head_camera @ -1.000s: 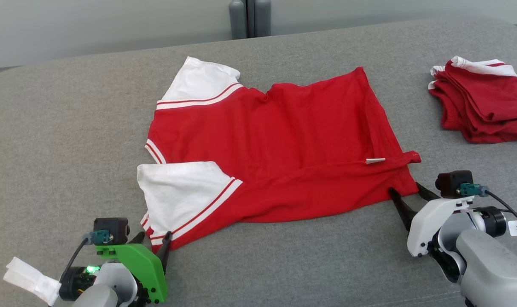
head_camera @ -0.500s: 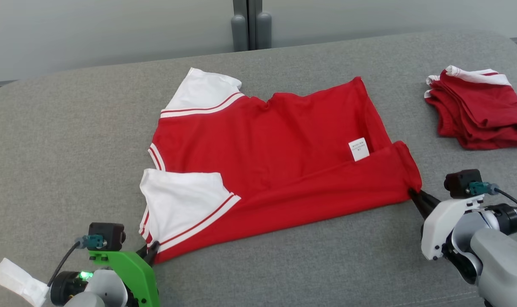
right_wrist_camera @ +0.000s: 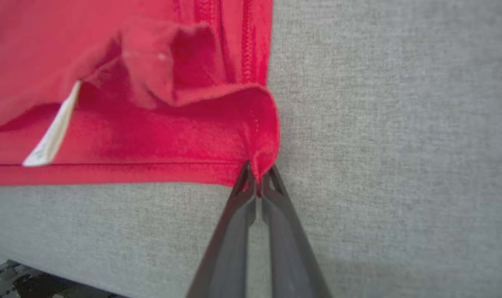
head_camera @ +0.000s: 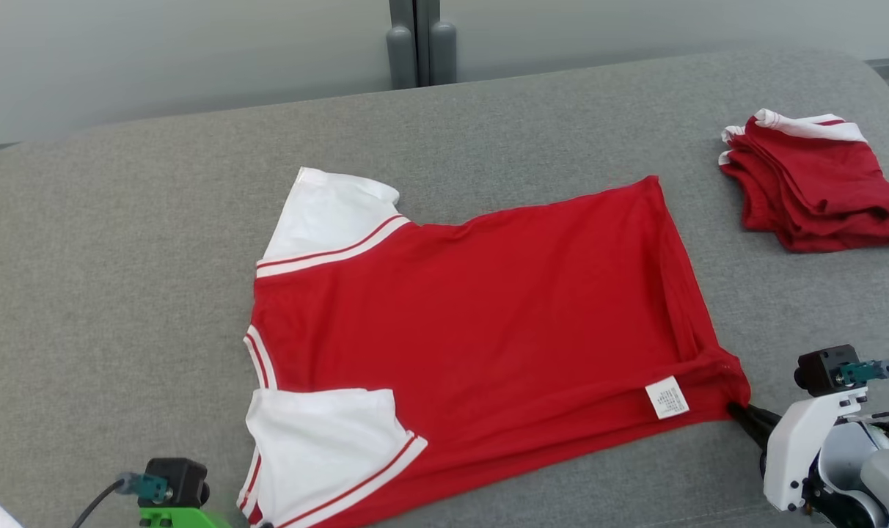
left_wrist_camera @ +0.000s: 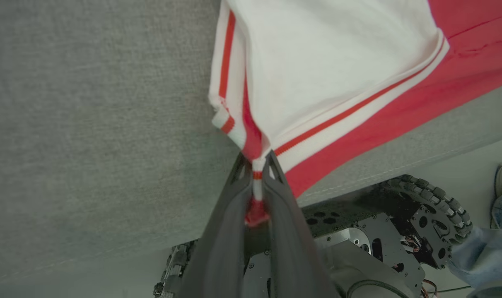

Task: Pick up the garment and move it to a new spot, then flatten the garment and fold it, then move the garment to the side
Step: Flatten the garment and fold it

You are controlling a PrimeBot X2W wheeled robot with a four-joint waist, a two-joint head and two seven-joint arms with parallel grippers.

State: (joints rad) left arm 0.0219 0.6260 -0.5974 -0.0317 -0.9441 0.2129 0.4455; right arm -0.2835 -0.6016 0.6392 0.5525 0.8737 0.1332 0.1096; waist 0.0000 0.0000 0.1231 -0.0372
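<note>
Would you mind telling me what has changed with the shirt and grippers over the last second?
Both grippers, open a second ago, have closed on the red shirt: the left gripper on the edge of the near sleeve, the right gripper on the near hem corner. They have drawn it toward the robot, and its near side is still folded over, with the label sticking up. The folded stack stayed put.

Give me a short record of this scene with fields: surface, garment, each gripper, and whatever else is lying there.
surface: grey, padded
garment: red, white sleeves, spread mostly flat; white label near right hem corner
left gripper: jaws shut on the near sleeve's striped edge
right gripper: jaws shut on the red hem corner
other: folded pile of red-and-white clothes, far right
</note>
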